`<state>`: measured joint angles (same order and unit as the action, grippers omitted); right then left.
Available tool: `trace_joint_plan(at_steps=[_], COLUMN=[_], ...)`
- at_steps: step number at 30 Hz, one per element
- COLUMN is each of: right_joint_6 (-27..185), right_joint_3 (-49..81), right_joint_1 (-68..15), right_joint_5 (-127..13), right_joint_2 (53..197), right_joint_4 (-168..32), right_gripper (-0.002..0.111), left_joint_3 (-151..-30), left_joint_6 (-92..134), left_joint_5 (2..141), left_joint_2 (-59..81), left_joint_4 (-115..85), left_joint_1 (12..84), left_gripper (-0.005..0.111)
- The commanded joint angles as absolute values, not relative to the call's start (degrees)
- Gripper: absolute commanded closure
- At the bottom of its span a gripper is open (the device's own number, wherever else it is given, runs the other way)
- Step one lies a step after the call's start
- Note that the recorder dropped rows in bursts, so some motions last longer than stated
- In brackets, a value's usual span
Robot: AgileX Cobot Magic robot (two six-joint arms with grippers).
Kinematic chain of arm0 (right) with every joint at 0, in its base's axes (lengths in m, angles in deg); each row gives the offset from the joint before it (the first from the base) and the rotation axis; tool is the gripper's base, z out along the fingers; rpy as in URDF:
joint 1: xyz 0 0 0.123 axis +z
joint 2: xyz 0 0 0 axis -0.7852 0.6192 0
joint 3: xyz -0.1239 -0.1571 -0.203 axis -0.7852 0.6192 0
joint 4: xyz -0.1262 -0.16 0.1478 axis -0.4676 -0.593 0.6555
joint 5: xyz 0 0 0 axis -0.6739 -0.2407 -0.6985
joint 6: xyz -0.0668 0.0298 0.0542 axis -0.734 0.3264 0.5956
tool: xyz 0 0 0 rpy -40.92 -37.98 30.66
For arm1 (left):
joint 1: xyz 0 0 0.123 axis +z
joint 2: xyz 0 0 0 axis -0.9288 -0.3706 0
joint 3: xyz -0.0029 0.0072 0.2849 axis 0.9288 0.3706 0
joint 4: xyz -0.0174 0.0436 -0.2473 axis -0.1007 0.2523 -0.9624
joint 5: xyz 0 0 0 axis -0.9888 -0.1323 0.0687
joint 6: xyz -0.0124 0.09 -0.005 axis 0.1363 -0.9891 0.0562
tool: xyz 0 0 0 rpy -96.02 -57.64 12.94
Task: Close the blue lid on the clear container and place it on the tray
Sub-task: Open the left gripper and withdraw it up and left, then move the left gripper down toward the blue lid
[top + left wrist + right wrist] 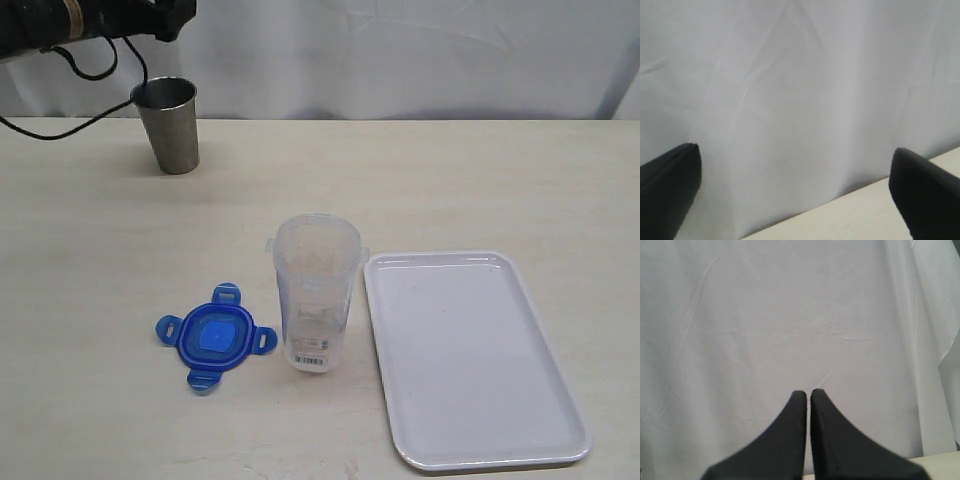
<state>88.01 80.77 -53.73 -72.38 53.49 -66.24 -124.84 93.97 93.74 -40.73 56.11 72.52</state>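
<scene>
Clear container upright, uncapped, just beside white tray. Blue lid flat on table at its other side. Left gripper spread wide, empty. Right gripper pressed together, empty.

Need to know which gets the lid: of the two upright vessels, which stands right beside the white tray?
The clear container, with a barcode sticker, between the blue lid and tray; the steel cup stands far back.

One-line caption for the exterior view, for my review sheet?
Uncapped clear container stands upright between blue lid and white tray; steel cup farther back.
</scene>
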Motion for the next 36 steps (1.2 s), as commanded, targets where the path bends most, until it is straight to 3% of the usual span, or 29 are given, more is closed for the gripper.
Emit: trace_joint_plan(at_steps=[1, 4, 18, 28, 31, 36], right_joint_6=[88.16, 88.16, 88.16, 88.16, 88.95, 89.08], right_joint_3=[80.83, 80.83, 80.83, 80.83, 80.83, 80.83], right_joint_1=[-53.57, -53.57, -53.57, -53.57, -53.57, -53.57], right_joint_5=[-72.40, -72.40, -70.46, -68.68, -67.46, -64.02], right_joint_2=[53.21, 53.21, 53.21, 53.21, 53.21, 53.21], right_joint_4=[-66.31, -66.31, -66.31, -66.31, -66.31, -66.31], right_gripper=[0.104, 0.104, 0.104, 0.104, 0.104, 0.104], left_joint_3=[-125.15, -125.15, -112.68, -97.80, -93.75, -87.76], left_joint_6=[113.19, 129.14, 141.00, 139.24, 139.24, 134.12], left_joint_5=[94.08, 94.57, 106.18, 93.92, 86.38, 79.51], left_joint_2=[-36.22, -33.28, -21.13, -7.03, -0.60, 8.00], left_joint_4=[70.77, 85.29, 85.29, 85.29, 85.29, 85.29], left_joint_1=[72.52, 72.52, 72.91, 72.91, 72.91, 72.91], left_gripper=[0.012, 0.012, 0.013, 0.013, 0.024, 0.060])
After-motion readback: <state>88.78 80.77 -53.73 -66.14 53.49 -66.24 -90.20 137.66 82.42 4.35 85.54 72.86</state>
